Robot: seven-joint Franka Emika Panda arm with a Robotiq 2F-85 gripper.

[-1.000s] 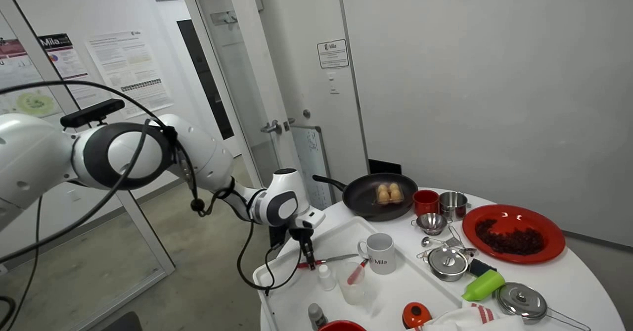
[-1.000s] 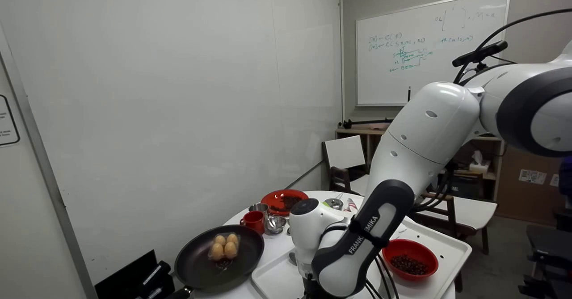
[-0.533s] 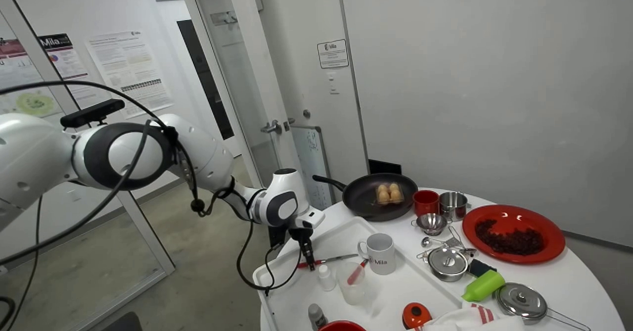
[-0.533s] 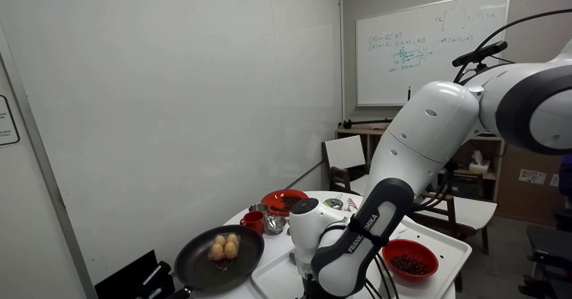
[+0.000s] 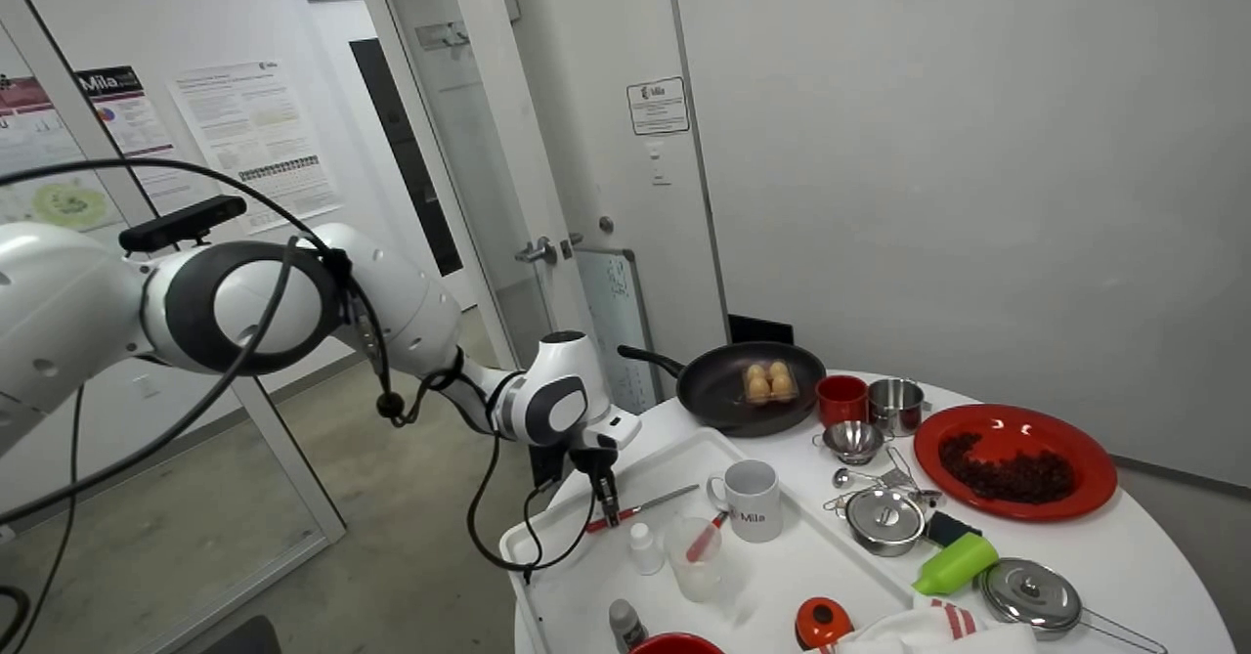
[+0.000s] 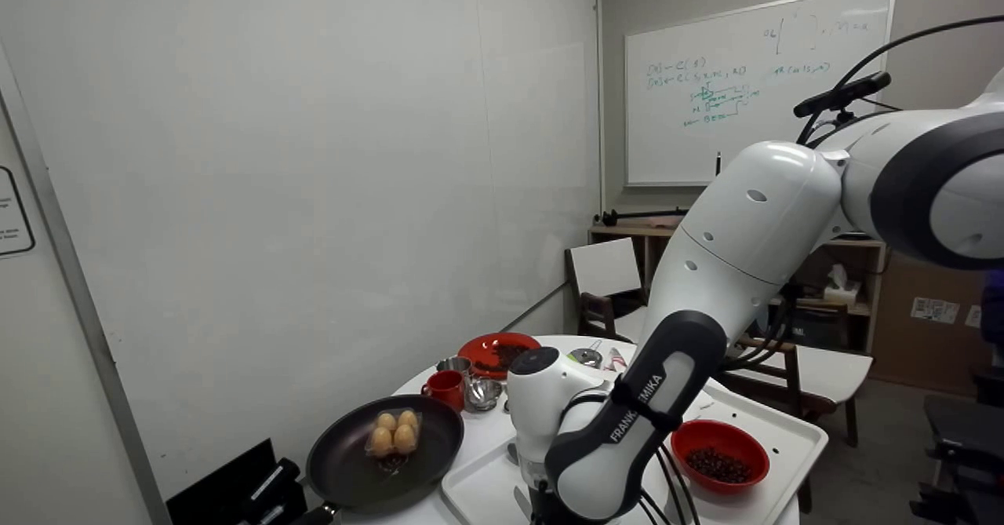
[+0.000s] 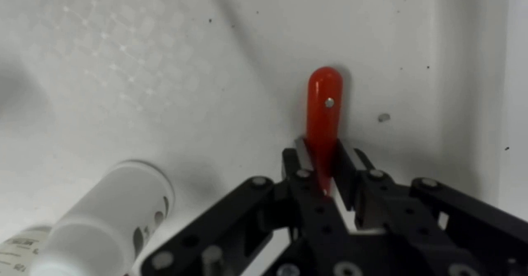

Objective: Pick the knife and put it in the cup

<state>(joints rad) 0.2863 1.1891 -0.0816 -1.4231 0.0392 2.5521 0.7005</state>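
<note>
The knife has a red handle (image 7: 324,90) and a thin pale blade (image 5: 668,498). In the wrist view my gripper (image 7: 321,152) is shut on the red handle, with both fingers against its sides and the handle's end sticking out. In an exterior view the gripper (image 5: 610,519) is low over the white tray (image 5: 674,473), with the blade pointing right and slightly toward the back. A bit of blade (image 6: 521,501) also shows beside the wrist. A white mug (image 5: 759,507) stands upright on the tray. A clear cup (image 5: 694,581) holding a red-handled utensil (image 5: 706,540) stands in front of it.
A small white bottle (image 5: 645,550) stands just beside the gripper, before the clear cup. A grey-topped shaker (image 5: 625,622), a red bowl (image 6: 725,435) and an orange-red object (image 5: 823,623) are on the tray. A frying pan (image 5: 709,395) stands beyond the tray's edge.
The knife has turned in place, its blade tip swinging toward the back, away from the mug. The gripper has moved slightly at the same height. The mug, bottle and clear cup have not moved.
</note>
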